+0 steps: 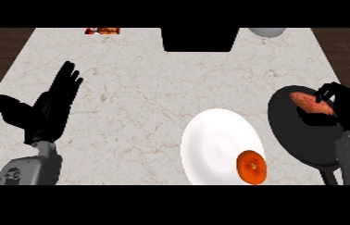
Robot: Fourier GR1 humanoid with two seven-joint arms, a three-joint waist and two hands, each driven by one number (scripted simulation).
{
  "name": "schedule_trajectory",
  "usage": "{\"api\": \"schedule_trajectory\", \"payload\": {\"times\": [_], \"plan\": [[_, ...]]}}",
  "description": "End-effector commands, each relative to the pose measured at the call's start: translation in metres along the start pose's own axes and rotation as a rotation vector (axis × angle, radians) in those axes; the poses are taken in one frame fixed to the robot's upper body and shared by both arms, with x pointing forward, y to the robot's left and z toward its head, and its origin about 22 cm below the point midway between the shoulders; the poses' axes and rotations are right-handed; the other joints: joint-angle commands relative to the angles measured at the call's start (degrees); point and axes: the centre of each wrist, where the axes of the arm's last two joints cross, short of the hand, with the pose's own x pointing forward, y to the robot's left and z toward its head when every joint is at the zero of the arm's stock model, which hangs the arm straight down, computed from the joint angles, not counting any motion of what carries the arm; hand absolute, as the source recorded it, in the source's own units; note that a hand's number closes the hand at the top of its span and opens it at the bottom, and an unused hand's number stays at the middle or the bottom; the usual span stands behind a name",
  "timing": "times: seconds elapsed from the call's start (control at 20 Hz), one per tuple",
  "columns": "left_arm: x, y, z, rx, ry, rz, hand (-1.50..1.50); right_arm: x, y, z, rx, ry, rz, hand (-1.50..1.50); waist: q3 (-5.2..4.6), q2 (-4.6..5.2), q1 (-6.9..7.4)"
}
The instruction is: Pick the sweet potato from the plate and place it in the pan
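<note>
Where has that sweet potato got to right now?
In the head view the sweet potato is at the far right, over the black pan, with the right hand curled on it, beside the white plate.

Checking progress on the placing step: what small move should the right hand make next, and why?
Probably open the fingers and let go: the right hand already holds the sweet potato inside the black pan, clear of the white plate.

Kitchen: marble counter (150,80), pan (294,140), plate (212,140).
</note>
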Motion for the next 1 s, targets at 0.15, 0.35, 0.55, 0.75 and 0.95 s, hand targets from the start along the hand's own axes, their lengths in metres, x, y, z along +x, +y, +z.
{"api": "schedule_trajectory", "payload": {"times": [0.15,0.35,0.55,0.75,0.95], "plan": [[-0.017,-0.001,0.003,0.011,-0.008,-0.018,0.0,-0.046,0.016,-0.003,0.128,0.122,-0.124,-1.5,0.01,0.08,-0.01],[0.012,0.002,0.001,0.011,0.004,0.007,0.0,-0.041,0.031,-0.006,0.1,0.079,-0.177,-1.5,0.01,-0.11,-0.03],[0.008,0.004,0.003,0.0,-0.008,0.002,0.0,-0.059,0.01,-0.003,-0.017,0.044,-0.4,-1.5,0.03,-0.23,-0.46],[-0.007,0.004,0.001,0.018,0.01,-0.003,0.0,-0.087,-0.021,0.002,-0.062,0.044,-0.595,-1.5,-0.08,-0.56,-1.69],[-0.002,0.003,0.007,0.018,-0.008,-0.005,0.0,-0.137,-0.064,0.023,-0.1,0.071,-0.747,-1.5,-0.04,-0.56,-1.63]]}}
